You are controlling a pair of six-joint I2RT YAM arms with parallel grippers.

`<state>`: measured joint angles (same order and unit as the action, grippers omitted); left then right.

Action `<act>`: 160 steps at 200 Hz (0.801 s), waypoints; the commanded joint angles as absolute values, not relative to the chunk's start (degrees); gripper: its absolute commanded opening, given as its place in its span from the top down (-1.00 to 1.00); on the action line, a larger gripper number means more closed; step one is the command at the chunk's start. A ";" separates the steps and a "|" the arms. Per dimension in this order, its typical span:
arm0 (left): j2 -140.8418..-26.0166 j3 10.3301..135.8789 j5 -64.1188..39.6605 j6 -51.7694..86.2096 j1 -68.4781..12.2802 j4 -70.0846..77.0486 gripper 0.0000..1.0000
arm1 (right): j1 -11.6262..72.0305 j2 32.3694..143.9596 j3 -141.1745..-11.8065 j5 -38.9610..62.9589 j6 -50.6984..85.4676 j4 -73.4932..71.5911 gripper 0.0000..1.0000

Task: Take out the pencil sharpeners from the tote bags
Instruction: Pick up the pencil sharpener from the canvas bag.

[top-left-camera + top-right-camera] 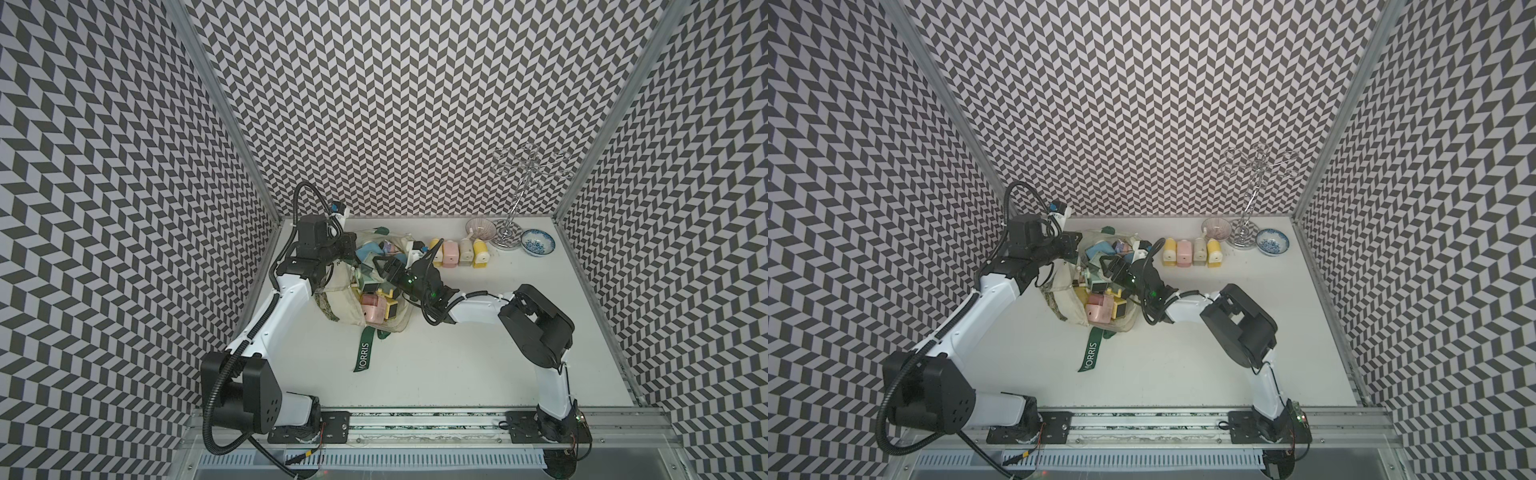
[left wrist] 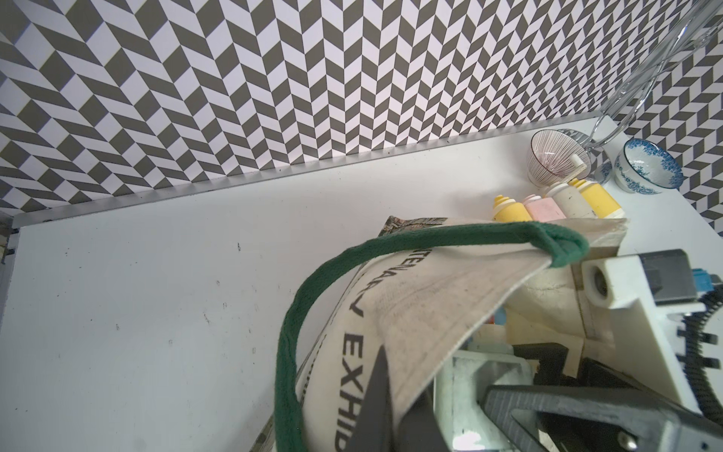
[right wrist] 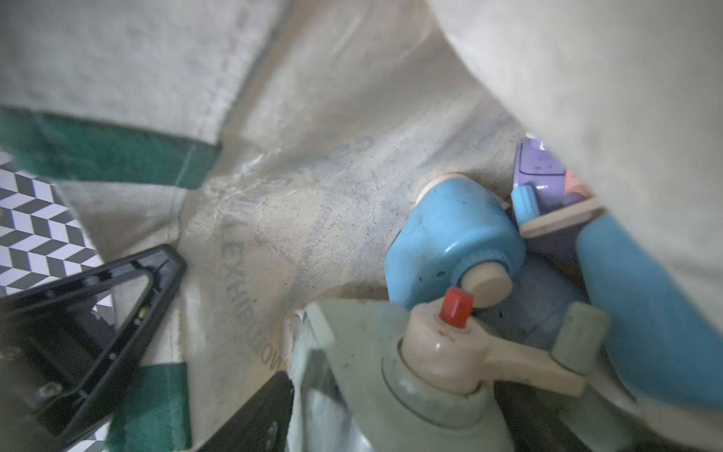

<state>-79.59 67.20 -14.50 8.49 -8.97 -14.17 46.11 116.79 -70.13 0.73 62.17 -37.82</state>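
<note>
The cream tote bag (image 1: 345, 309) lies on the white table with its mouth open, and its green "MORRIS" strap (image 1: 363, 353) trails toward the front. It holds several pencil sharpeners, including a pink one (image 1: 372, 309) and a blue one (image 3: 450, 235). My left gripper (image 2: 391, 395) is shut on the bag's canvas rim and holds the mouth up. Inside the bag, my right gripper (image 3: 391, 422) has a finger on each side of a pale green sharpener (image 3: 352, 391), closed on it. Several more sharpeners (image 1: 457, 253) stand in a row on the table to the right of the bag.
A striped bowl (image 1: 480, 228), a chrome wire stand (image 1: 507, 239) and a blue-patterned bowl (image 1: 537, 242) sit at the back right. Patterned walls close in the table on three sides. The left arm (image 1: 286, 299) runs along the left wall.
</note>
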 commanded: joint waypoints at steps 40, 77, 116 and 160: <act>-77.25 69.98 -16.35 8.01 -9.32 -8.36 1.00 | 45.62 118.27 -76.31 11.11 62.96 -37.87 -0.46; -77.40 70.05 -16.52 8.17 -9.32 -8.35 1.00 | 45.76 117.10 -75.71 16.16 60.83 -36.95 -0.49; -77.60 69.98 -16.62 8.22 -9.38 -8.35 1.00 | 46.22 117.23 -79.06 19.73 56.58 -29.95 -0.48; -77.69 70.00 -16.47 8.17 -9.40 -8.37 1.00 | 46.38 116.90 -78.03 23.83 55.13 -31.56 -0.48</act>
